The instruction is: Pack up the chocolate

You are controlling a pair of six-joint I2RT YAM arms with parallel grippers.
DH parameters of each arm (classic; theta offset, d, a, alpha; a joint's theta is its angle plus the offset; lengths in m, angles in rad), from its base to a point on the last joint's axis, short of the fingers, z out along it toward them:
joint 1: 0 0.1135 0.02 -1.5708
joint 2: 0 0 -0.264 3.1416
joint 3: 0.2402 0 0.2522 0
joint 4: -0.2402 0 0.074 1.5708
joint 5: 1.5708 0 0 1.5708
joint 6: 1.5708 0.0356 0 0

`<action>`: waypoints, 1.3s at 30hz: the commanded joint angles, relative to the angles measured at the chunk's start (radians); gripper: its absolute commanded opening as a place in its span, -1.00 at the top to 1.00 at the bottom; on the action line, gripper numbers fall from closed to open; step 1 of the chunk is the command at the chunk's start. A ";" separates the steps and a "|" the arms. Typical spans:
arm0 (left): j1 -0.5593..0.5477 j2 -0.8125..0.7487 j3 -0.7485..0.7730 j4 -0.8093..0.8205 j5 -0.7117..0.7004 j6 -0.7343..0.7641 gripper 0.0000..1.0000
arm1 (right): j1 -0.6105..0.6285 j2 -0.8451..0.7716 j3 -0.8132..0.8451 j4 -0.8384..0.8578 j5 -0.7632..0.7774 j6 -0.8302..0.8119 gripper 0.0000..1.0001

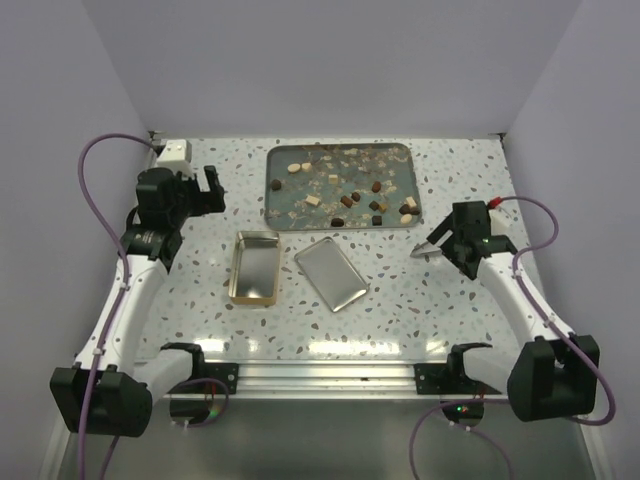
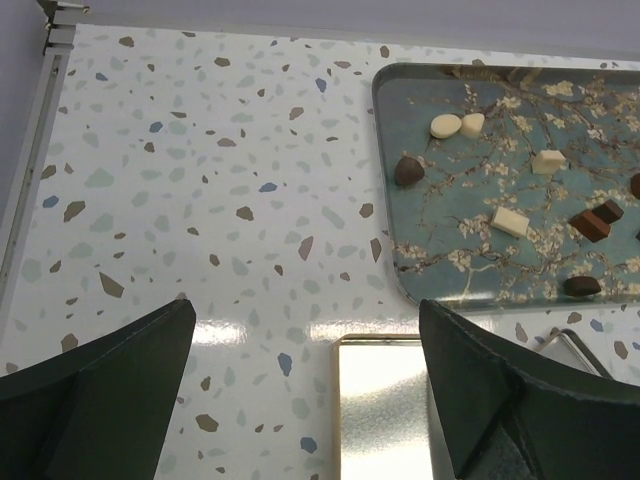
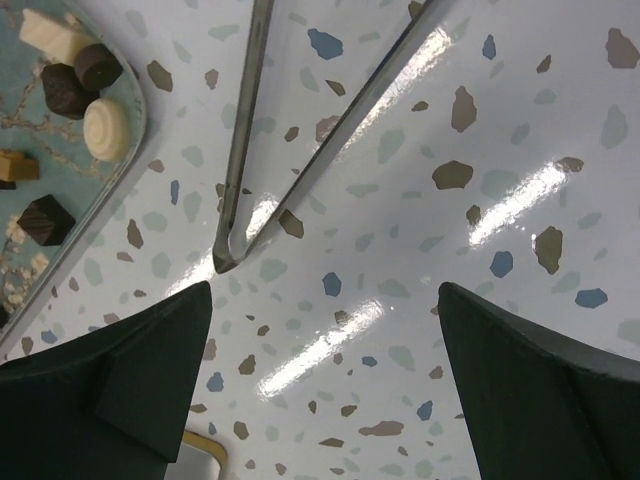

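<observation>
The chocolate (image 2: pixel 510 221) lies scattered over the teal tray (image 2: pixel 455 215) at the far middle of the worktop (image 1: pixel 400 300). It is a mix of dark, reddish-brown and cream lumps, and every lump in view is on the tray.

The left tool (image 1: pixel 200 190) sits off the tray's left end with its fingers spread and nothing between them. From its wrist view the tray is ahead and to the right. The nearest lumps are a dark one and two cream ones close to the tray's left rim, well clear of both fingers.

The right tool (image 1: pixel 437 243) is near the tray's near right corner, also spread and holding nothing. Its wrist view shows a small cluster of cream and dark lumps at that corner, beyond its left finger.

A pair of metal tongs (image 3: pixel 240 200) shows ahead of the fingers, not between them.

The gold tin (image 1: pixel 255 268) and its lid (image 1: pixel 331 272) lie apart on the near side of the tray, between the two tools.
</observation>
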 commanded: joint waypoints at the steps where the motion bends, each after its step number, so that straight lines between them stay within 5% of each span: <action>1: 0.007 0.020 0.010 0.061 0.006 0.041 -1.00 | 0.013 0.052 0.006 0.026 0.077 0.155 -0.97; 14: 0.005 0.091 0.024 0.080 0.028 0.054 -1.00 | 0.084 0.327 0.102 0.072 0.171 0.318 -0.97; 39: 0.005 0.129 0.039 0.077 0.014 0.060 -1.00 | 0.081 0.635 0.276 -0.013 0.285 0.309 -0.96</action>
